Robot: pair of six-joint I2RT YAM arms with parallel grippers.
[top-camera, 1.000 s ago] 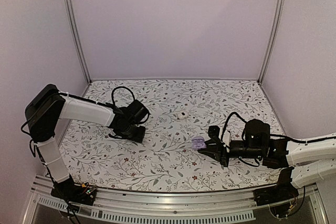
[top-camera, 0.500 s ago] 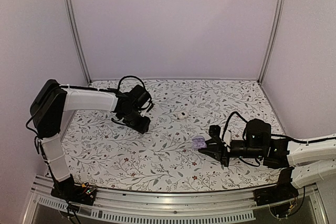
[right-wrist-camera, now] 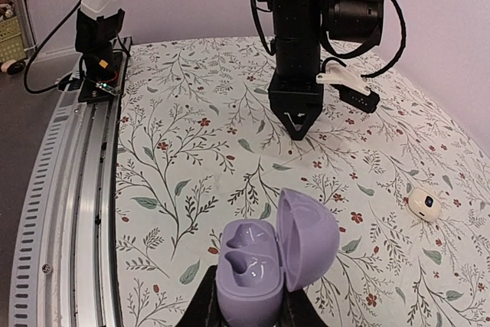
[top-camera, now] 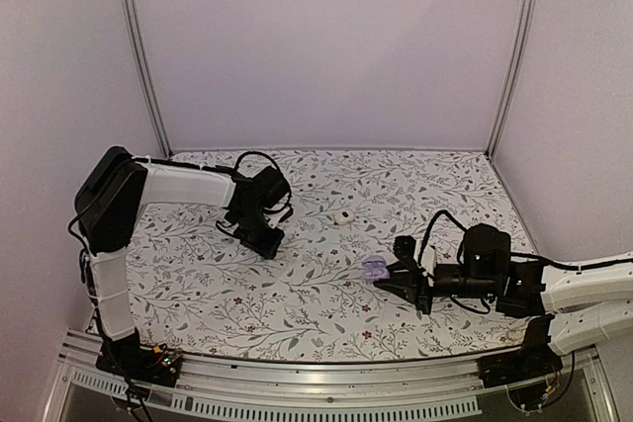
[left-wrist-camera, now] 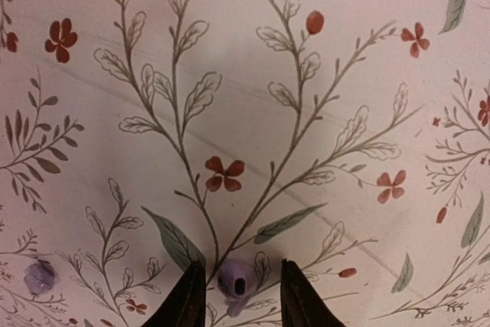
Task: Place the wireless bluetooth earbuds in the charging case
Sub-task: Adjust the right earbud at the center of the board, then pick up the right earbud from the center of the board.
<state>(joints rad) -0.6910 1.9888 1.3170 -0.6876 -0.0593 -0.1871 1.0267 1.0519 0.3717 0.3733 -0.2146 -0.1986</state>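
Observation:
A small pale purple earbud [left-wrist-camera: 236, 284] lies on the floral table between the fingertips [left-wrist-camera: 188, 301] of my left gripper [left-wrist-camera: 236, 302]. The jaws stand open around it, with a gap on each side. A second purple earbud [left-wrist-camera: 38, 276] lies further left. In the top view the left gripper [top-camera: 265, 243] points down at the table, left of centre. My right gripper [right-wrist-camera: 249, 305] is shut on the purple charging case [right-wrist-camera: 256, 269]. The case's lid is up and both wells are empty. From above the charging case [top-camera: 374, 268] sits right of centre.
A small white rounded case [top-camera: 341, 216] lies on the table between the arms, also seen as the white case [right-wrist-camera: 423, 204] in the right wrist view. The aluminium rail [top-camera: 297, 407] runs along the near edge. Enclosure walls and posts [top-camera: 138, 56] ring the table.
My left arm has moved its gripper only a little, keeping it low over the earbud with the jaws narrowing. My right arm has kept still with the case.

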